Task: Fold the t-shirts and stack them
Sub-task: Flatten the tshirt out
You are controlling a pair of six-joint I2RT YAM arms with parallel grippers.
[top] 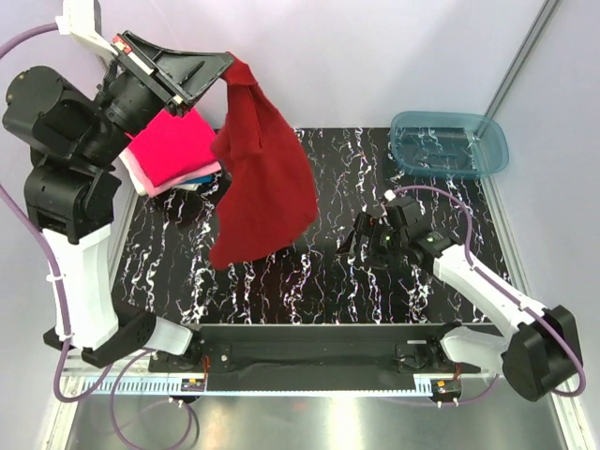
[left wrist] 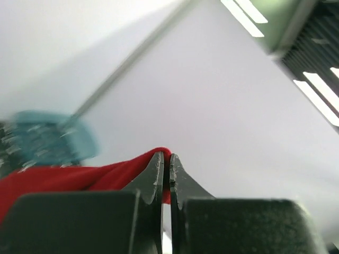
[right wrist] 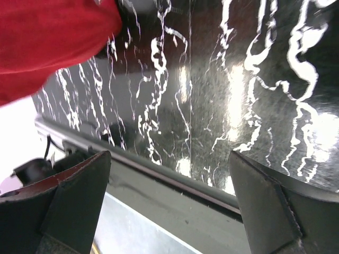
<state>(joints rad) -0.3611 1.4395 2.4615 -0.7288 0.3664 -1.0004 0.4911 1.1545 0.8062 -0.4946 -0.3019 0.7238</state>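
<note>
Mid-task: left end effector (top: 223,66) clamped on dark red shirt (top: 262,178), which dangles unfolded above the worktop's (top: 319,281) left half; right end effector (top: 361,242) fingers apart, empty, low mid-worktop. Folded stack (top: 173,148) sits at far left corner. Red shirt not yet folded or stacked.

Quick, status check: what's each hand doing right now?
Left hand: closed on the dark red t-shirt, which hangs from it.
Right hand: open, holding nothing.
</note>
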